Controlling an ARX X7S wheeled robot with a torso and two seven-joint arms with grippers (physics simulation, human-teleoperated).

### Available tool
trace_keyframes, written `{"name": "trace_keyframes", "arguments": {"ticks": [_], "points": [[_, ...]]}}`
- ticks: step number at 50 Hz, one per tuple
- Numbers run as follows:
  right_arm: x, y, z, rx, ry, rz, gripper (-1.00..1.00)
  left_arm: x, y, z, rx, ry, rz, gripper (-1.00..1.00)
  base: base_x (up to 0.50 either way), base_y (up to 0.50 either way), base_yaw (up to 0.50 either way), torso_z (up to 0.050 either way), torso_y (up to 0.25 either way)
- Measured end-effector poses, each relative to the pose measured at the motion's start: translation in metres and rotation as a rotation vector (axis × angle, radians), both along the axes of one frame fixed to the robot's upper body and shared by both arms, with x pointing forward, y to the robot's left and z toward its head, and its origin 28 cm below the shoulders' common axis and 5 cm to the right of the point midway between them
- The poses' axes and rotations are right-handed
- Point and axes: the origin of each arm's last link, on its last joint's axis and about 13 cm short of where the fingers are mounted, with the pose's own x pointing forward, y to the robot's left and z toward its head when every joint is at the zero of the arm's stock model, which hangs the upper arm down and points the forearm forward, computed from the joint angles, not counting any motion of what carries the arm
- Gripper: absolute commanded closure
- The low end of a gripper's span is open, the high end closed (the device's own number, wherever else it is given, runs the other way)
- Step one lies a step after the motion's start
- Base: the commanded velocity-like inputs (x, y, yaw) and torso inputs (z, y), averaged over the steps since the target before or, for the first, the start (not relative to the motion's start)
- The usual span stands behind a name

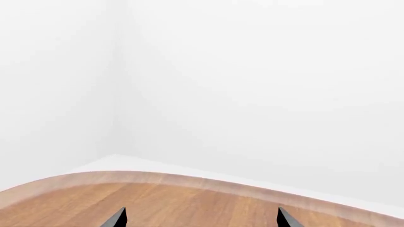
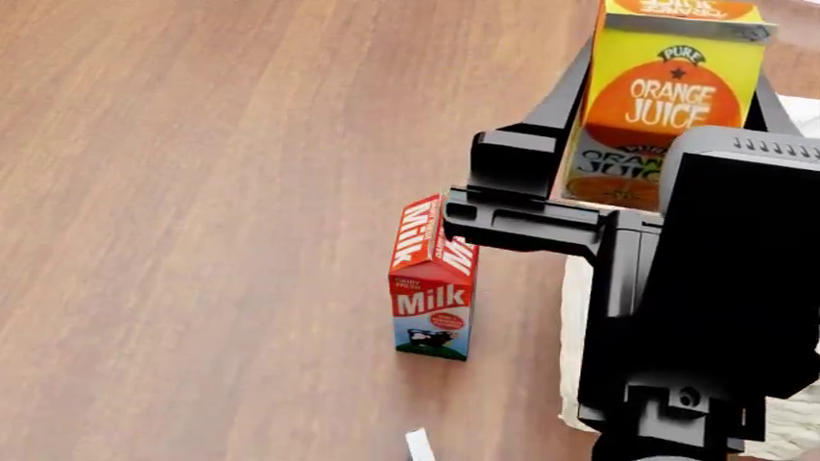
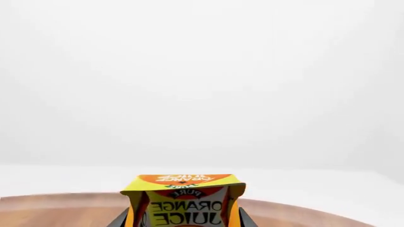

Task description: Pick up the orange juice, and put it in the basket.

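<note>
The right gripper (image 2: 666, 115) is clamped on the juice (image 2: 666, 101), one black finger (image 2: 544, 115) on each side of the carton. The carton is upright and lifted clear of the table (image 2: 192, 192), with its front label facing the head camera. In the right wrist view the juice (image 3: 183, 201) sits between the two dark fingers, gable top up, and the table's far edge (image 3: 63, 201) curves behind it against a plain white wall.

Below and to the right of the raised carton, the basket (image 2: 574, 317) shows only as a strip of cream weave and white liner, mostly hidden by the black arm (image 2: 717, 288). I cannot tell whether the carton is directly over it.

A milk carton (image 2: 432, 283) stands upright on the wood just left of the basket, under the arm's bracket. A small white scrap (image 2: 420, 445) lies on the table near it.

The left gripper (image 1: 200, 218) has its two dark fingertips (image 1: 117, 218) spread apart with nothing between them, above the wooden table (image 1: 189, 203) near its rounded edge, facing a white room corner.
</note>
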Motion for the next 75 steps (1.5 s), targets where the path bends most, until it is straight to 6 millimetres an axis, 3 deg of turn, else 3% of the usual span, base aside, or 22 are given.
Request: {"name": "trace_keyframes", "arguments": {"ticks": [29,75], "points": [[0.011,-0.043,0.021,-0.041,0.106,-0.117,1.0,0.002,-0.001,-0.002,-0.003,0.014,-0.006,-1.0,0.0,0.0,0.0,0.0,0.001],[0.058,-0.078,0.014,0.002,0.42,-0.096,1.0,0.003,-0.003,-0.005,-0.006,0.025,-0.018,-1.0,0.0,0.0,0.0,0.0,0.001]]}}
